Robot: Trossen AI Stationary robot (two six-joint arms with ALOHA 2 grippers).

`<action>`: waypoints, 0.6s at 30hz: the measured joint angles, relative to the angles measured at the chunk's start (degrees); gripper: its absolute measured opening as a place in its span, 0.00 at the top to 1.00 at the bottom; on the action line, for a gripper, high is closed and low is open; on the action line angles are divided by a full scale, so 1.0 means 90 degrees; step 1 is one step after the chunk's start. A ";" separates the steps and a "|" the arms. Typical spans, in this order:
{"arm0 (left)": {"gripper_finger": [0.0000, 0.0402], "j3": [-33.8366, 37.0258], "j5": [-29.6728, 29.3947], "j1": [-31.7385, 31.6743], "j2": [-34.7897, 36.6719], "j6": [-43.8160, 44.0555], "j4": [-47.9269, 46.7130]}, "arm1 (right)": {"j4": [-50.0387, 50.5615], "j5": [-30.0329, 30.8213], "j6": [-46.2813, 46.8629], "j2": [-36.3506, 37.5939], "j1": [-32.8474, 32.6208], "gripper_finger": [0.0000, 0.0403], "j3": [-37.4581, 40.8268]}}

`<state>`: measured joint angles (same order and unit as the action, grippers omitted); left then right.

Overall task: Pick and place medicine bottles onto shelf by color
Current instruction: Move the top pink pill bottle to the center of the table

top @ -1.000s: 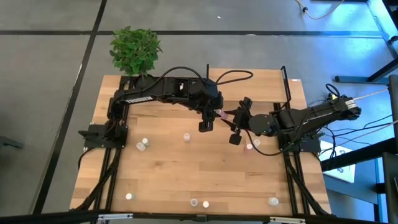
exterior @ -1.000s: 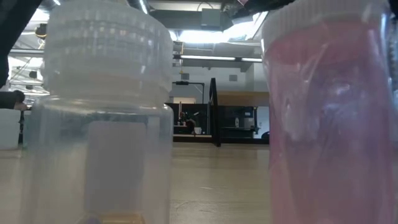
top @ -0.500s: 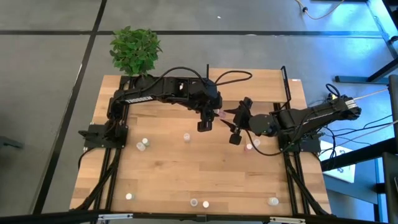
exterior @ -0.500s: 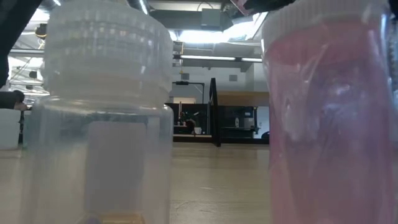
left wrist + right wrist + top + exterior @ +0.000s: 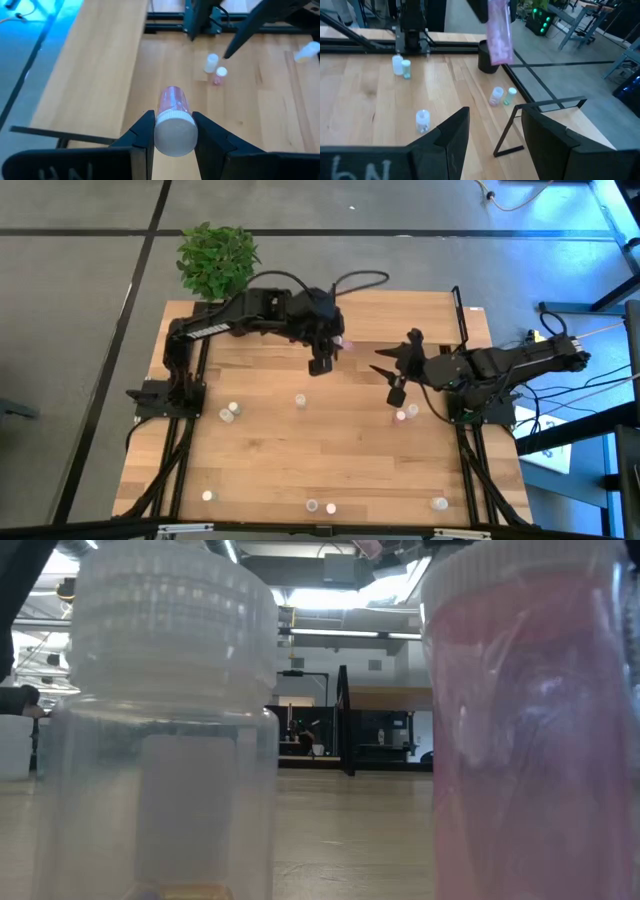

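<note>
Sitting clamped between the left tool's (image 5: pixel 172 131) fingers: a pink bottle (image 5: pixel 173 102).

Overhead camera looking straight down on the whole light wooden bench (image 5: pixel 330 450), low camera at benchtop level pressed close behind two translucent bottles, each wrist camera facing along its pincer, both seeing the pink-filled white-capped bottle (image 5: pixel 172 117)

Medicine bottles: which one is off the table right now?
The pink bottle clamped between the left end effector fingers, carried above the table. Every other bottle, like the pair near the empty, open right end effector, stands on the tabletop.
</note>
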<state>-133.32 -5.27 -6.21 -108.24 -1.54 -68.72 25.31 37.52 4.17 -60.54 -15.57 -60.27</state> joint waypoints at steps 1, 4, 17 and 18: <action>0.78 0.0000 0.0002 -0.0056 0.0040 -0.0001 -0.0004 | 0.0000 0.0003 -0.0001 0.0044 0.0000 0.55 0.0000; 0.78 0.0000 0.0004 -0.0258 0.0124 -0.0006 0.0015 | 0.0158 -0.0005 -0.0003 0.0162 0.0000 0.55 0.0000; 0.78 -0.0004 0.0351 -0.1147 -0.0030 -0.0010 0.0046 | 0.0440 -0.0008 0.0007 0.0357 0.0002 0.55 0.0000; 0.78 -0.0002 0.0372 -0.1172 -0.0073 -0.0010 0.0000 | 0.0438 -0.0008 0.0009 0.0357 0.0002 0.55 0.0000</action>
<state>-133.34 -1.92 -16.76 -108.90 -1.63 -68.72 29.26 37.45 4.25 -57.32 -15.55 -60.27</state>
